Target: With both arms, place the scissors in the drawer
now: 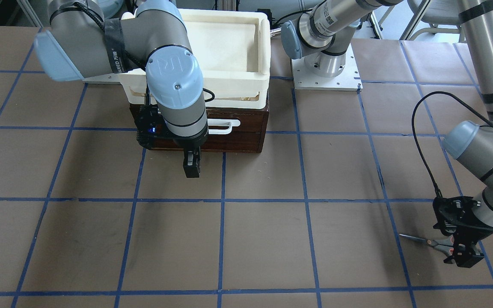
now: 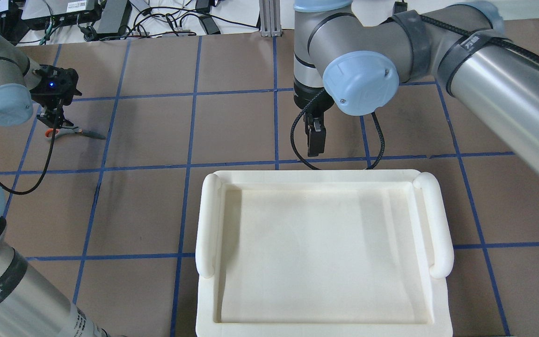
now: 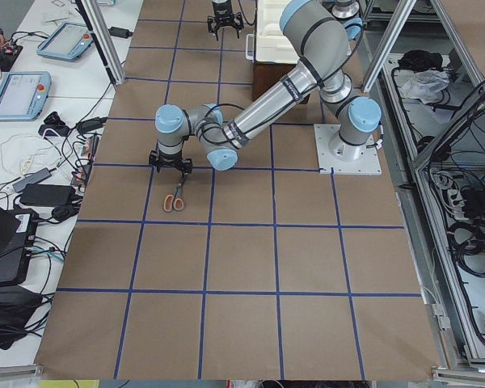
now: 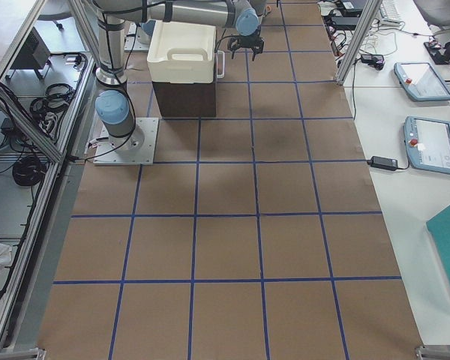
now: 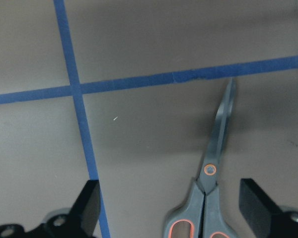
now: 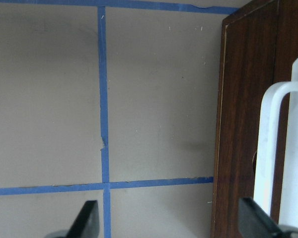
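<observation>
The front view is showing the closed brown drawer point(image 1: 246, 137), which the white tray point(image 2: 321, 177) is hiding from overhead. The right gripper point(image 1: 191, 167) is hovering, fingers spread, near the drawer's handle point(image 1: 225, 126). The left gripper point(image 1: 464, 256), also spread, is straddling the scissors point(image 5: 216, 144), which are lying shut on the table far to the robot's left, grey with orange-lined loops.

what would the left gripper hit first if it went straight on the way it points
Probably the scissors: the left gripper points down at the table, jaws open, with the handles between them. Its height is unclear.

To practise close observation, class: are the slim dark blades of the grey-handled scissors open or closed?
Closed: the grey-handled, orange-looped metal scissors show both blades merged into one taper, with the handles pressed together.
</observation>
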Motion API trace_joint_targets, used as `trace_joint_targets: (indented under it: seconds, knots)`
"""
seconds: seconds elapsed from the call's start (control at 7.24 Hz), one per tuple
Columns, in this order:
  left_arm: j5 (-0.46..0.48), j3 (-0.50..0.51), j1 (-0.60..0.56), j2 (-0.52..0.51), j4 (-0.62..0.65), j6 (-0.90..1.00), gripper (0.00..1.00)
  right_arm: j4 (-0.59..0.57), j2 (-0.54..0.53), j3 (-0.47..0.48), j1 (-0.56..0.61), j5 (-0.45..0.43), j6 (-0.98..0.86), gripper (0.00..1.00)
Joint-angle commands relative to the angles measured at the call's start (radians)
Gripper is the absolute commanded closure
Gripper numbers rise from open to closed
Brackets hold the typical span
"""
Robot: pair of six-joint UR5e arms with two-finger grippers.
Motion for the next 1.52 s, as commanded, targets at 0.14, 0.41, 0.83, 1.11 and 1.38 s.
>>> trace_joint_targets:
  seconds: [0.14, 0.41, 0.83, 1.11, 1.38]
  knots:
    - [0.113, 0.013, 0.026, 0.001, -0.155, 0.067, 0.00, 0.026, 0.023, 0.001, 0.007, 0.041, 0.021, 0.00]
    - [0.169, 0.062, 0.026, -0.025, -0.160, 0.097, 0.00, 0.048, 0.028, 0.007, 0.007, 0.041, 0.023, 0.00]
    - [0.154, 0.070, -0.001, -0.078, -0.076, 0.207, 0.00, 0.088, 0.029, 0.007, 0.007, 0.038, 0.050, 0.00]
    - [0.103, 0.073, -0.002, -0.092, -0.077, 0.203, 0.02, 0.112, 0.032, 0.009, 0.007, 0.038, 0.059, 0.00]
    - [0.105, 0.074, -0.002, -0.097, -0.077, 0.165, 0.06, 0.114, 0.042, 0.014, 0.007, 0.037, 0.064, 0.00]
